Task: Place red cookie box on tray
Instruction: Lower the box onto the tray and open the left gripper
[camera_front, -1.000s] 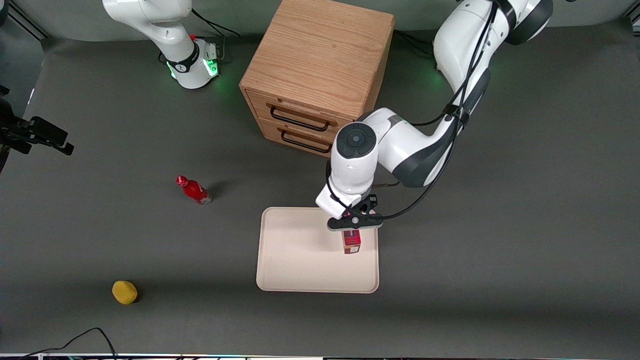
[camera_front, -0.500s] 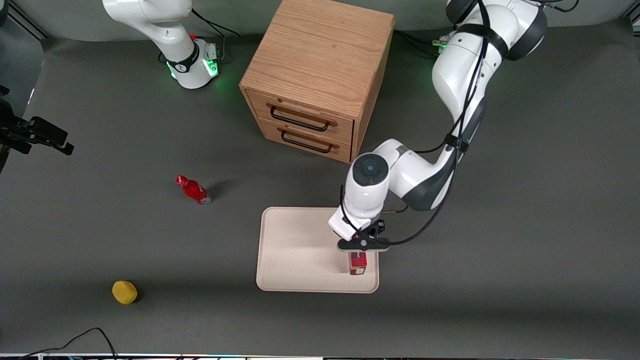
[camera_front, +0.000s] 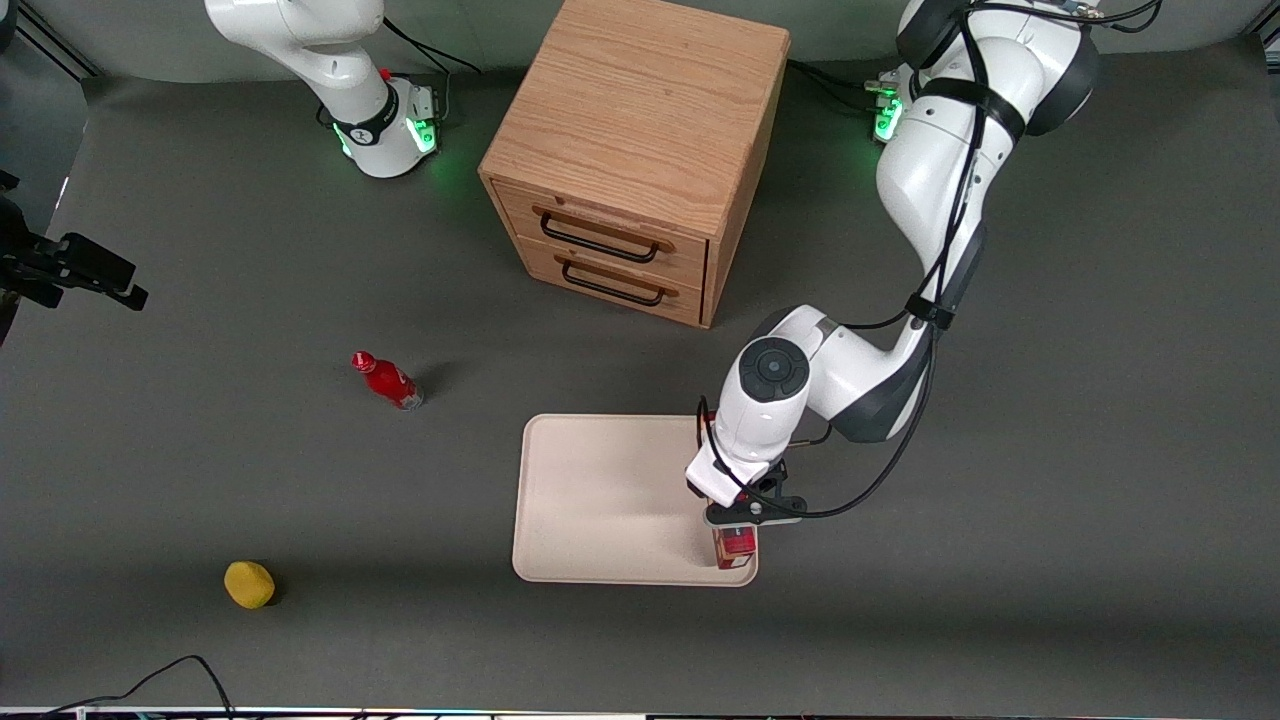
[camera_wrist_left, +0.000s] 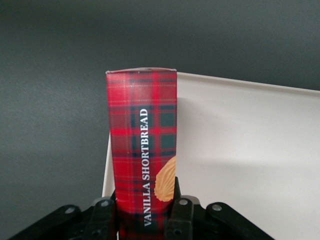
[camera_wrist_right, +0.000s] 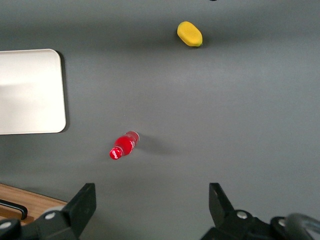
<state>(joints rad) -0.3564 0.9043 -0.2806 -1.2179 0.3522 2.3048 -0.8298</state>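
Red cookie box (camera_front: 737, 546) stands on end, gripped by the left arm's gripper (camera_front: 745, 528) over the corner of the tray (camera_front: 600, 500) that lies nearest the front camera and toward the working arm's end of the desk (camera_front: 1050, 520). In the wrist view the two black fingers (camera_wrist_left: 182, 215) are closed flat against the long sides of the red cookie box (camera_wrist_left: 143, 165), one on each side, with no gap showing; the gripper (camera_wrist_left: 142, 220) clamps its upper part, and the tartan face with "VANILLA SHORTBREAD" and a cookie picture faces the camera. Whether the box's lower end touches the tray (camera_wrist_left: 250, 150) cannot be told.

The box sits close to two rims at once, and in the wrist view its far end overlaps the tray's edge line with bare desk just alongside. Most of the tray's floor is bare toward the parked arm's end and toward the wooden drawer cabinet (camera_front: 640, 150). The small red bottle (camera_front: 388, 380) and the yellow object (camera_front: 249, 584) lie well apart from the tray.

Compared with a second ago, the gripper and box have travelled from the tray's middle strip to this near corner, and the arm has swung away from the cabinet.
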